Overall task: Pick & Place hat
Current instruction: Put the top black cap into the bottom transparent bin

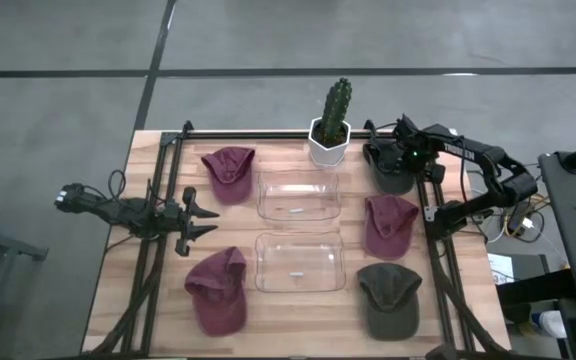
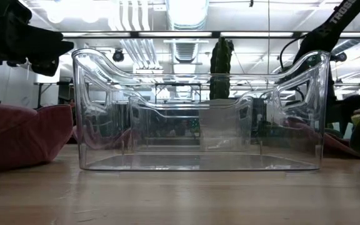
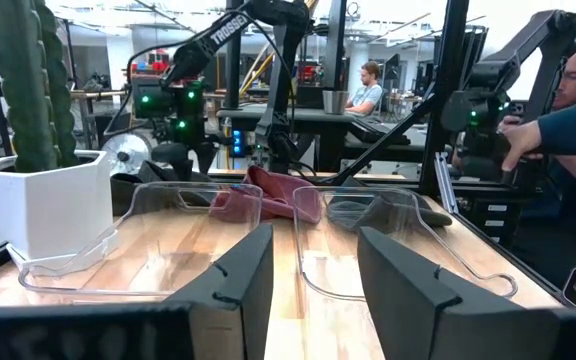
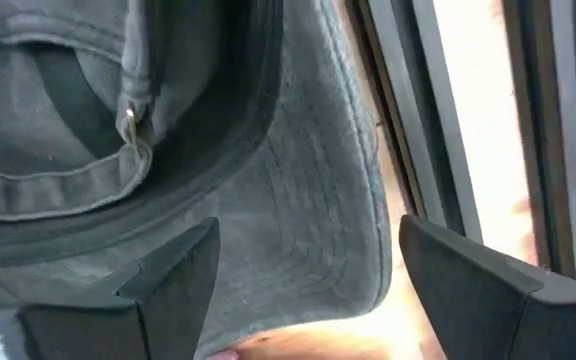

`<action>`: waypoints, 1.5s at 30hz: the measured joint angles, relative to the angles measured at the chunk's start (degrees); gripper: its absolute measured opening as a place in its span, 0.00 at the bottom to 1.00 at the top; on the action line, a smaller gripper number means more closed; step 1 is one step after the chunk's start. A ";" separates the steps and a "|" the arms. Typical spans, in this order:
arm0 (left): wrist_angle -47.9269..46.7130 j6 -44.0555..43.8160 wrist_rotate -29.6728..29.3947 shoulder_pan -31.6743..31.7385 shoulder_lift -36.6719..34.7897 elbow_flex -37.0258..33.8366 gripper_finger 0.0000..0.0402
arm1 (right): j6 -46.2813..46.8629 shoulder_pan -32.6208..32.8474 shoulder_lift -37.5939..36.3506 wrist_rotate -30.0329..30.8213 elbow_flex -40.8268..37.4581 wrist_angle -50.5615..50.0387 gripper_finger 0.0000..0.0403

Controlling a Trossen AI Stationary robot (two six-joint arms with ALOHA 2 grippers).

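Landmark: the potted cactus [image 1: 332,125] at the far edge of the wooden desk [image 1: 298,320]. The right gripper [image 1: 390,168] hangs just to the right of the cactus, directly over a dark grey cap [image 1: 393,175] lying at the desk's far right corner; in the right wrist view its fingers [image 4: 168,280] stand wide apart, one on each side of the grey cap's brim [image 4: 298,200], nothing clamped between them. The left gripper [image 1: 203,218] sits well to the left of the cactus and nearer the front, over bare desk at the left rail, fingers [image 3: 238,290] partly apart and empty, pointing toward the two clear bins. Far clear bin [image 1: 298,195] lies just in front of the cactus, near clear bin [image 1: 299,261] in front of that one; neither holds a hat. Maroon cap [image 1: 228,172] front-left of the cactus beside the far bin, another maroon cap [image 1: 218,290] beside the near bin. On the right, a maroon cap [image 1: 389,225] front-right of the cactus, an olive-grey cap [image 1: 389,298] farther forward. A person [image 3: 568,110] shows beyond the desk in the left wrist view.
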 joint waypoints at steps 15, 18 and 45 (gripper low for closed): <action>0.01 0.00 0.01 -0.01 0.01 0.00 0.35 | 0.39 0.02 -0.05 0.23 -2.38 6.25 0.39; 0.01 0.00 0.01 -0.01 0.01 0.00 0.35 | -0.54 0.02 -0.13 0.25 -2.45 6.64 0.27; 0.06 -0.26 0.01 0.00 -0.01 0.00 0.35 | 3.43 -0.04 -39.82 5.00 -2.30 -3.15 0.03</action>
